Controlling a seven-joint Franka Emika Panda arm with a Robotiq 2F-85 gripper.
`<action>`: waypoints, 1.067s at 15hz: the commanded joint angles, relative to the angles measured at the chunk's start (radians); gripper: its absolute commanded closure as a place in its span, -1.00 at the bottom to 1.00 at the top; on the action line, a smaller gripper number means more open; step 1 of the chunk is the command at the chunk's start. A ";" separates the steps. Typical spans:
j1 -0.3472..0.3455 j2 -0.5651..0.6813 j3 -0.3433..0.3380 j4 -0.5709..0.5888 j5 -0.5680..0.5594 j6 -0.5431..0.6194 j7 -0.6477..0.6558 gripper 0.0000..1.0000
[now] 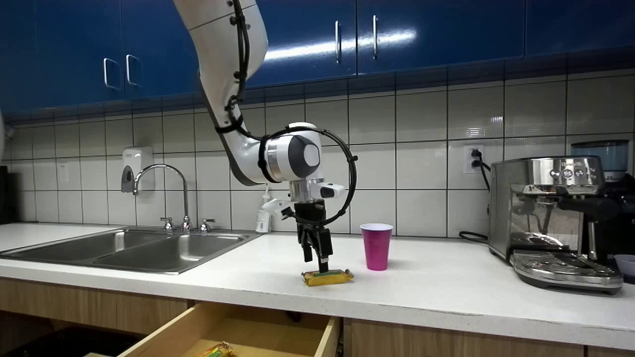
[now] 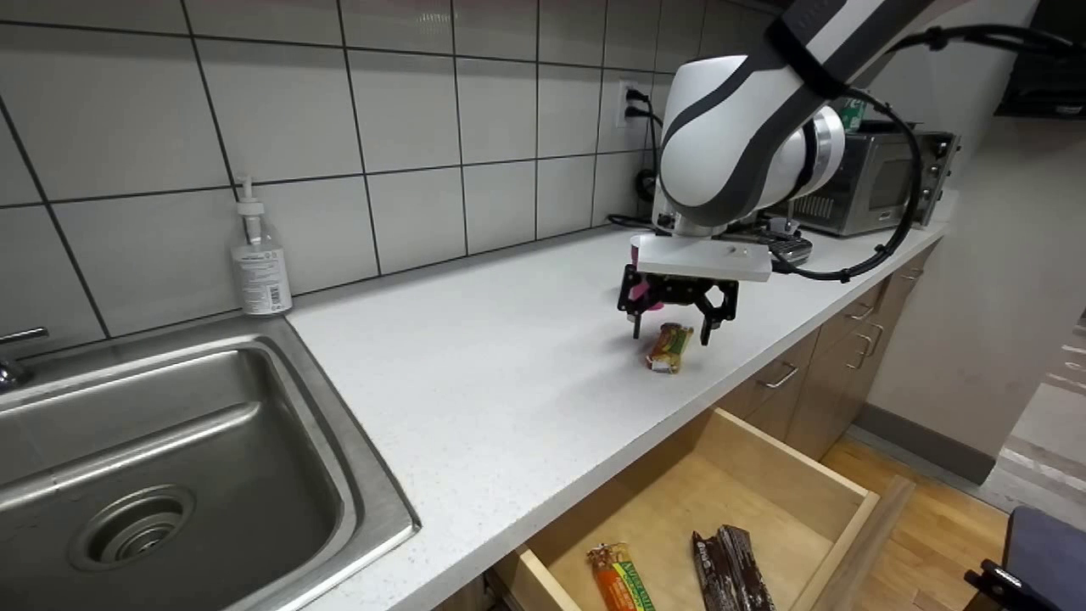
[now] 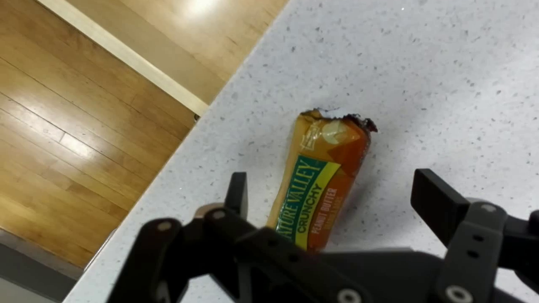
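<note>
A granola bar in a yellow, orange and green wrapper [image 3: 311, 189] lies flat on the white speckled counter [image 3: 421, 84]. My gripper [image 3: 334, 194] points down just above it with its jaws wide apart. In the wrist view the bar runs between the fingertips, closer to the left one, and gripper parts hide its lower end. Both exterior views show the gripper [image 2: 670, 334] over the bar [image 2: 668, 350], holding nothing. A pink cup [image 1: 377, 248] stands upright behind the bar; in an exterior view the gripper partly covers this cup [image 2: 649, 297].
Below the counter's front edge a wooden drawer [image 2: 780, 467] is pulled out. Inside it lie another yellow-orange bar [image 2: 622, 581] and dark-brown wrapped bars [image 2: 734, 573]. A steel sink [image 2: 373, 492], faucet [image 1: 186, 208], pump bottle [image 2: 260, 271] and espresso machine [image 1: 506, 208] also stand about.
</note>
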 commanded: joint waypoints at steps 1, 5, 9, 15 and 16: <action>0.003 0.032 -0.014 0.055 -0.010 -0.050 0.030 -1.00; 0.004 0.056 -0.019 0.074 -0.003 -0.057 0.045 -1.00; 0.004 0.078 -0.022 0.096 0.000 -0.074 0.062 -1.00; 0.003 0.100 -0.021 0.125 0.000 -0.093 0.073 -0.67; 0.003 0.104 -0.021 0.129 -0.001 -0.096 0.071 -0.45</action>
